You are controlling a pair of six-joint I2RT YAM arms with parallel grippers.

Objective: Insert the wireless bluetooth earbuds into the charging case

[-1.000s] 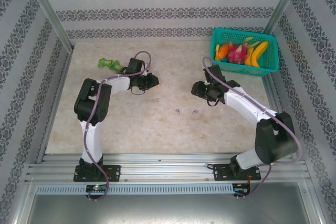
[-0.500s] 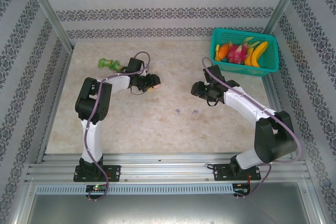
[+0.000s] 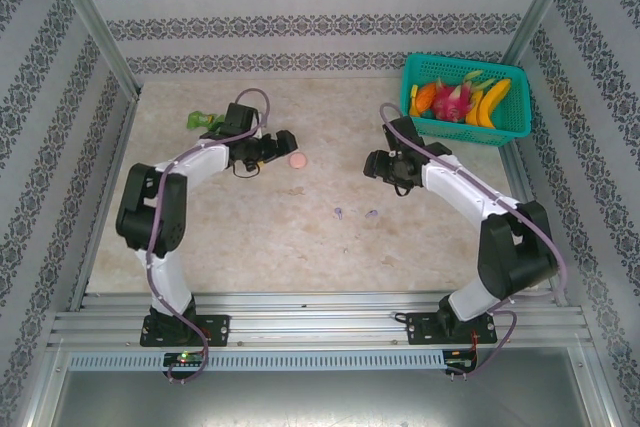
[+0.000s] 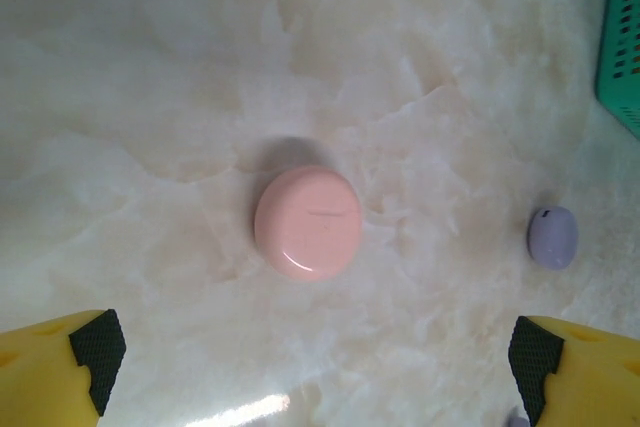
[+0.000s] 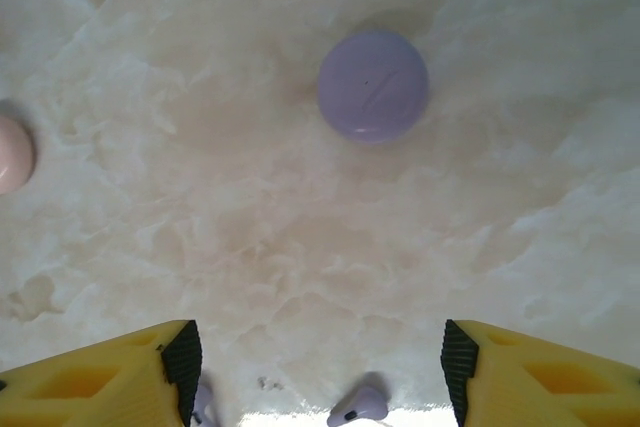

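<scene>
Earbuds (image 3: pixel 338 213): two tiny lilac specks on bare tabletop (image 3: pixel 250 237), betw. the two arms, nearer the bases than the pink case (image 4: pixel 307 222). Pink ones not made out.

Handling, my guess: v. light, hard smooth plastic, rounded, so likely to skid or flick out of a pinch. Take across the stem, pads low, close gently.

Pink case looks shut, lies flat ahead of left tool (image 4: pixel 312 359); jaws wide apart, nothing held. Lilac case (image 5: pixel 373 85) looks shut too, ahead of right tool (image 5: pixel 318 359), which is spread and empty.

Vs 0.5 s ago: left tool has backed off toward far-left, and pink case now lies clear of it. Right arm barely shifted.
</scene>
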